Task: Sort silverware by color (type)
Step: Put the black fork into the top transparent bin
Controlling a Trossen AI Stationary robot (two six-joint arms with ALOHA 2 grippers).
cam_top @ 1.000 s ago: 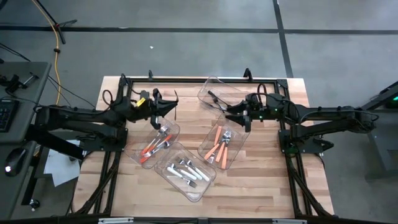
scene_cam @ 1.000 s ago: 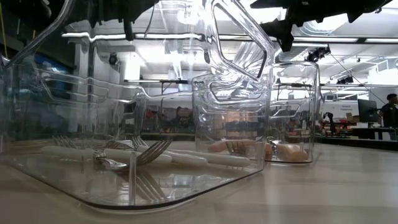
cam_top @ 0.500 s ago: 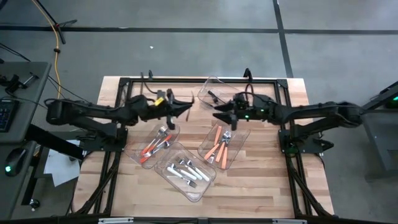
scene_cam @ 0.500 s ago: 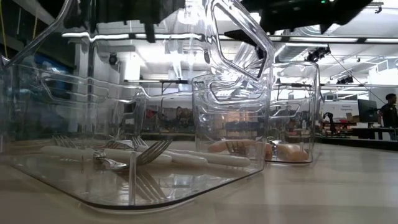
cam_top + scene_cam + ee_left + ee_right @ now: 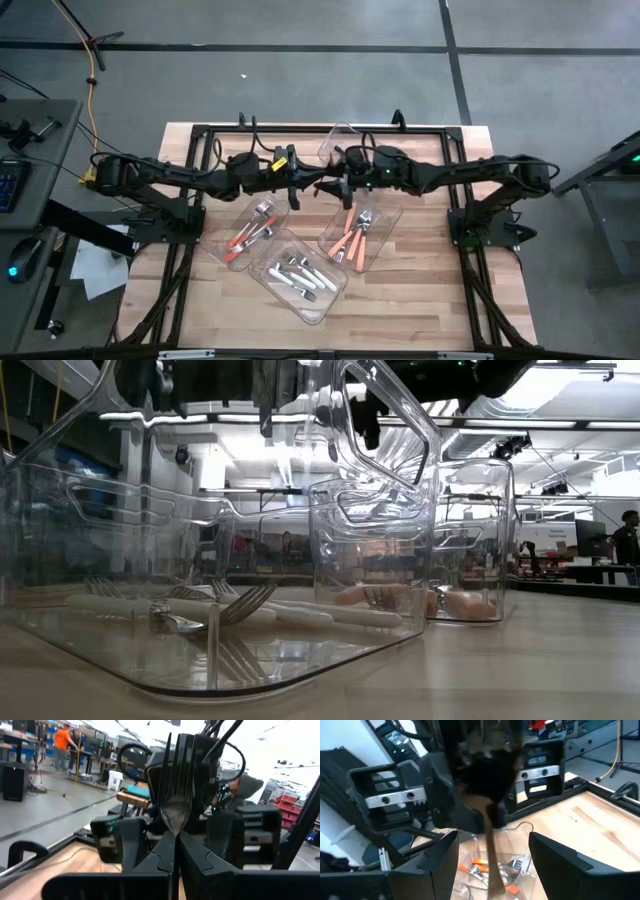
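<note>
A black fork (image 5: 176, 785) is clamped, tines up, in the left claw (image 5: 297, 180) above the desk (image 5: 420, 300) centre. The right claw (image 5: 325, 186) is held with fingers apart facing it from 3 o'clock, the fork between them. Orange-handled silverware (image 5: 350, 235) and white-handled silverware (image 5: 300, 275) are seen in clear bins (image 5: 325, 300) toward 6 o'clock.

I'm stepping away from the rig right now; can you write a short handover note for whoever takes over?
Left end effector: shut on a black fork, held mid-table, facing the right arm.
Right end effector: open, close in front of that fork, not gripping.
Done: white-handled pieces in the front bin; orange-handled ones in the right bin.
Left: the left bin holds orange and silver pieces; black piece in the rear bin; fork handoff looks pending.
</note>
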